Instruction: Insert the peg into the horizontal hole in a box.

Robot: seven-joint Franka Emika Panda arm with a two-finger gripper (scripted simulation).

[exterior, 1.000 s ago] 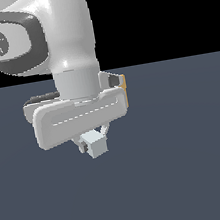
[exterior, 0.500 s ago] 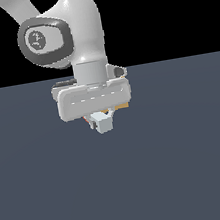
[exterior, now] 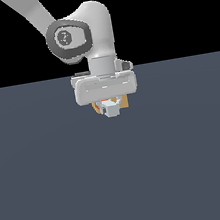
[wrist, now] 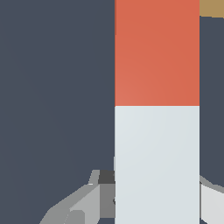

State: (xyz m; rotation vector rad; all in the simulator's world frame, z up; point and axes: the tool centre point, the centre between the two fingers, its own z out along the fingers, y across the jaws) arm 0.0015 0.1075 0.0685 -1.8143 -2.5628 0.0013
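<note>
Seen in the wrist view: the peg (wrist: pixel 156 109), filling the frame from near the gripper (wrist: pixel 144 197) outward, white half close to the fingers, red-orange half beyond. Held, by the look of it, at the white half, with 1 grey finger (wrist: pixel 83 203) showing on one side and a paler finger on the other, both right against the bar; closed on it, then, as far as can be judged, though the contact faces themselves are hidden behind the peg.

Beyond the red-orange end, only 1 small tan corner of the box (wrist: pixel 211 8) visible, set a little off to the side of the peg's line and not straight ahead of it. Hole not visible in either view.

In the exterior view, much hidden under the white hand: a bit of red-orange and white at the gripper (exterior: pixel 110 108), a sliver of tan (exterior: pixel 123 102) just beside it, low over the grey floor (exterior: pixel 122 181).

Judged from this: long axis of the peg pointing toward the box, red-orange tip leading, but apparently slightly offset sideways from the box. Small lateral correction probably needed before pushing along the axis. Whether the tip touches the box cannot be told.
</note>
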